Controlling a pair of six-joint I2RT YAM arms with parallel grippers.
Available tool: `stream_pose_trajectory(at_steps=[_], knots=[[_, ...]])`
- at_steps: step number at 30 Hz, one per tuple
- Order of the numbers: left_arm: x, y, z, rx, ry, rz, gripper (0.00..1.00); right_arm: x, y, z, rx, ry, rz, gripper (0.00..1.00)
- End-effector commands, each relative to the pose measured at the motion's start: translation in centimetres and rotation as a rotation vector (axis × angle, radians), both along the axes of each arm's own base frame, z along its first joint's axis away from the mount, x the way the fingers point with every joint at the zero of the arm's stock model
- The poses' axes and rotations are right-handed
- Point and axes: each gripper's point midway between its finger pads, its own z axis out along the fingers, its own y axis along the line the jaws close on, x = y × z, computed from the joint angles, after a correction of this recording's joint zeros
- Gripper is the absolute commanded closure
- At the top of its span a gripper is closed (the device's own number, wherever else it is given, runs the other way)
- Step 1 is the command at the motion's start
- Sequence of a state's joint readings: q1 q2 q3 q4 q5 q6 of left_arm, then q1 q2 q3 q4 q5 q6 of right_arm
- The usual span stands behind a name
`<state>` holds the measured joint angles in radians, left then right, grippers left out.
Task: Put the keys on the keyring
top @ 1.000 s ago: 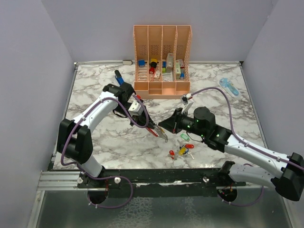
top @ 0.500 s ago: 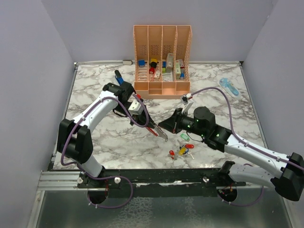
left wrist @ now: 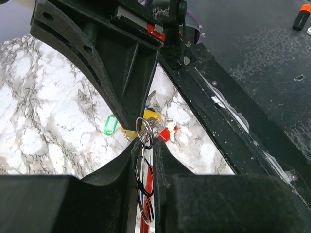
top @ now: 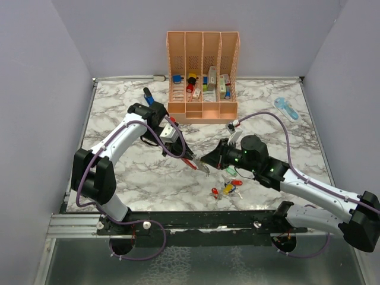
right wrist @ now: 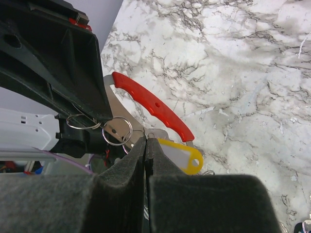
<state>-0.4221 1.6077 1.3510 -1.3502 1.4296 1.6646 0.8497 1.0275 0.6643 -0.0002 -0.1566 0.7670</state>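
Top external shows nothing shifted on the marble tabletop [top: 148,184] or in the peach organiser [top: 202,71] — the only movement belongs to the right arm [top: 314,187]. Over the last second it has dipped and crept slightly rightward in front of the organiser's middle. The tip of the right hand [top: 206,160], fingers pressed fully together, now sits against the free end of the keyring, where a sliver of marble showed between them a moment ago. The left hand [left wrist: 146,154] has not stirred. It stays clamped narrowly on the keyring [right wrist: 151,109] and holds it out, clear of the tabletop, in front of the organiser's left half. The right wrist view shows both the red side and the grey-silver side. The loose keys [top: 227,190] lie as they did, further out in front of the organiser's right half, with a green key [top: 230,171] between that heap and the organiser. A yellow key head [right wrist: 183,158] shows hard against the right fingertips, but I cannot tell whether it is pinched there or merely lies behind them. Smallest of all, thin split rings [right wrist: 116,131] hang just where the two hands meet. I judge the approach finished and the threading itself at hand — a fiddly job of getting a wire ring over the keyring's end. Whether any ring is already through cannot be made out.
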Motion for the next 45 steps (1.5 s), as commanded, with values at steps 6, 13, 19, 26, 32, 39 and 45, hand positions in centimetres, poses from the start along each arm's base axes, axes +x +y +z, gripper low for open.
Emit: stream_pose_trajectory(at_steps=[6, 13, 19, 26, 32, 39, 45], knots=[[0.6, -0.4, 1.1, -0.06, -0.016, 0.007, 1.0, -0.2, -1.1, 2.3, 0.003, -0.065, -0.012, 0.99], [1.0, -0.2, -0.3, -0.011, -0.016, 0.005, 1.0, -0.4, -1.8, 5.5, -0.021, -0.125, -0.003, 0.99], [0.8, -0.2, -0.1, -0.004, -0.011, 0.003, 1.0, -0.8, -1.5, 6.5, -0.028, -0.223, 0.064, 0.99], [0.8, -0.3, 0.4, -0.022, -0.012, 0.004, 1.0, -0.6, -1.5, 6.8, -0.087, -0.262, 0.093, 0.99], [0.9, -0.3, -0.3, -0.009, -0.007, 0.004, 1.0, -1.9, 0.8, 7.5, 0.008, -0.156, 0.189, 0.99], [0.9, -0.2, -0.2, -0.003, -0.022, 0.003, 1.0, -2.2, 2.1, 7.1, 0.027, -0.029, 0.209, 0.99], [0.9, -0.2, -0.1, -0.006, -0.03, 0.003, 1.0, -1.7, 1.8, 7.6, 0.04, -0.01, 0.155, 0.99]])
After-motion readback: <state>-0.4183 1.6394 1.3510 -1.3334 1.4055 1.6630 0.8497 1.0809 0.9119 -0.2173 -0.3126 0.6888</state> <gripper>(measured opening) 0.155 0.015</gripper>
